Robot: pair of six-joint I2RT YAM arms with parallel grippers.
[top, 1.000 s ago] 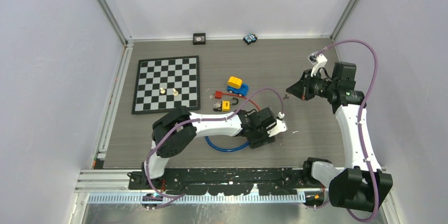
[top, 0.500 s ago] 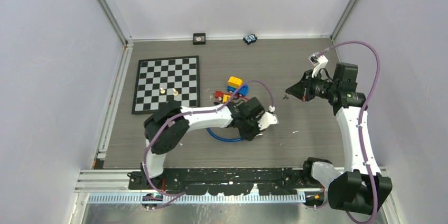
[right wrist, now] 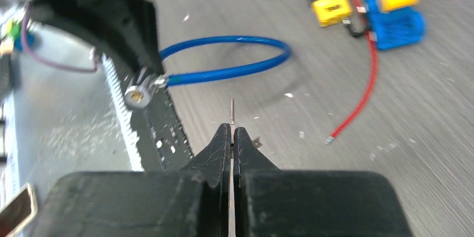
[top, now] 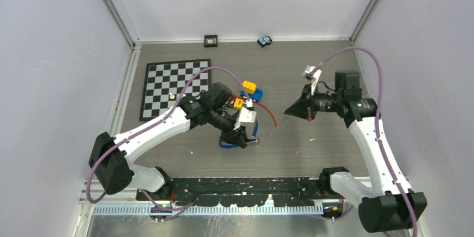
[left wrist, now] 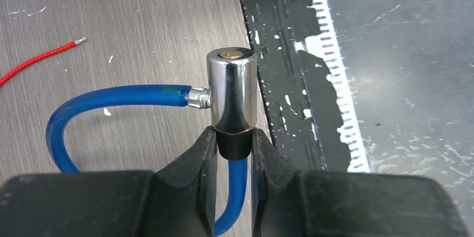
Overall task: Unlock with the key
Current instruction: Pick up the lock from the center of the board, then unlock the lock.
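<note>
My left gripper (left wrist: 233, 145) is shut on the black end of a chrome lock cylinder (left wrist: 232, 93) with a brass keyhole on top; its blue cable (left wrist: 84, 103) loops off to the left. In the top view the left gripper (top: 244, 138) holds the cylinder (top: 254, 141) above the table, and the blue cable (top: 226, 145) hangs below. My right gripper (right wrist: 232, 131) is shut on a thin metal key (right wrist: 232, 113), its blade pointing at the cylinder (right wrist: 138, 93). The key does not touch the lock. The right gripper (top: 286, 113) is to the right of the lock.
A chessboard (top: 162, 83) with two pieces lies at the left. A yellow and blue toy car (top: 251, 91), small red and yellow padlocks (top: 238, 103) and a red cord (top: 269, 115) lie behind the lock. The black base rail (top: 251, 184) runs along the near edge.
My left arm has swung back and left, lifting the lock cylinder and turning it toward the right gripper. My right gripper has moved left toward the lock with the key.
</note>
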